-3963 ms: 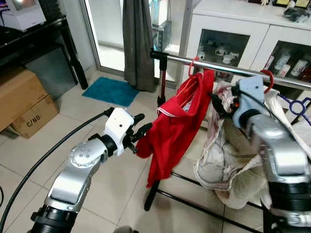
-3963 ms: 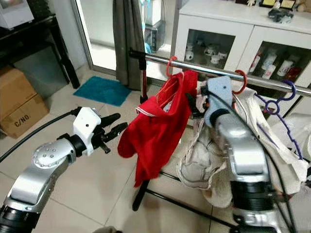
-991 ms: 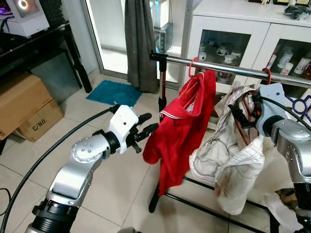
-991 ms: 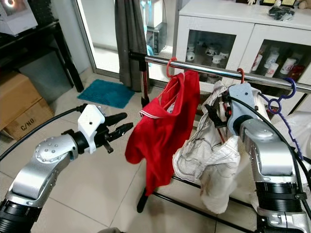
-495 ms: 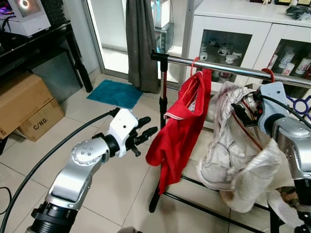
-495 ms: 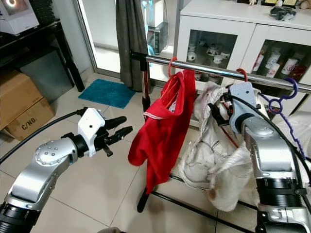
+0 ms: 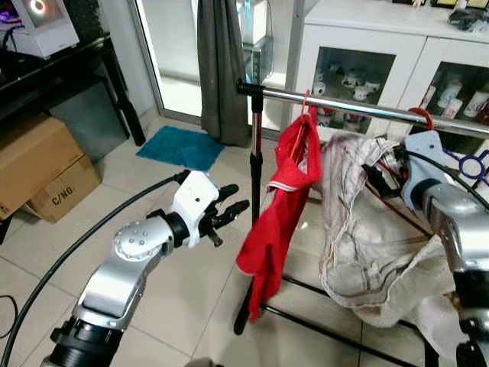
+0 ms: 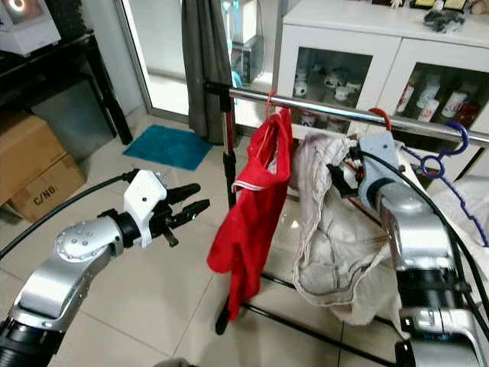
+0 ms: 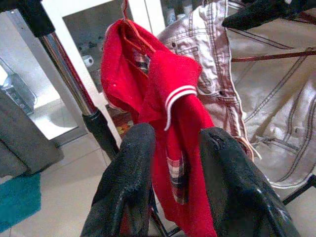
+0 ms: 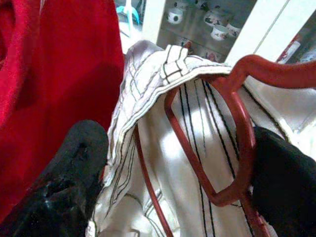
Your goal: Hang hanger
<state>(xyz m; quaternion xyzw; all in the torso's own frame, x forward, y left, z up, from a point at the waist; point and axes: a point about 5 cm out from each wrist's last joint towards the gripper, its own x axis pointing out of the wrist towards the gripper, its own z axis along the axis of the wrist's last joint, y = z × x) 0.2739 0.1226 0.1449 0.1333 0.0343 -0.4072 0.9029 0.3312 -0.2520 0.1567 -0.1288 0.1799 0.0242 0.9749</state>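
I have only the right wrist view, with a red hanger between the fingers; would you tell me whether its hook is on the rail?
Observer: In the eye views the hanger's hook arches over the rail, just above the right gripper.
Operator: Thank you. What hangs beyond it?
Observer: A purple hanger is on the rail, further to the robot's right.
Operator: And where is the left gripper?
Observer: The left gripper is open in the air, left of the red shirt and not touching it.
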